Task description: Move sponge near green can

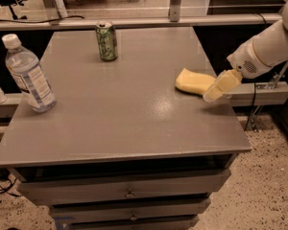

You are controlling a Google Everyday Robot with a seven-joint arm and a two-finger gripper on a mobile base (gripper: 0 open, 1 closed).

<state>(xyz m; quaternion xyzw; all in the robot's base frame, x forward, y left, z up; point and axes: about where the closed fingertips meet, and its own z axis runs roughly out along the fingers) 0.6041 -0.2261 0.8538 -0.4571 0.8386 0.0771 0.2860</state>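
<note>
The sponge (193, 80), a pale yellow foam block with wavy edges, lies flat near the right edge of the grey table (120, 114). The green can (107, 41) stands upright at the far middle of the table, well to the left of the sponge. My gripper (216, 91), with pale yellow fingers on a white arm coming in from the right, hangs low over the table at the sponge's right end, overlapping it in view. I cannot tell whether it touches the sponge.
A clear plastic water bottle (28, 75) with a white cap stands near the table's left edge. Drawers (129, 193) sit under the tabletop. A rail and shelf (134, 20) run behind the table. Speckled floor lies to the right.
</note>
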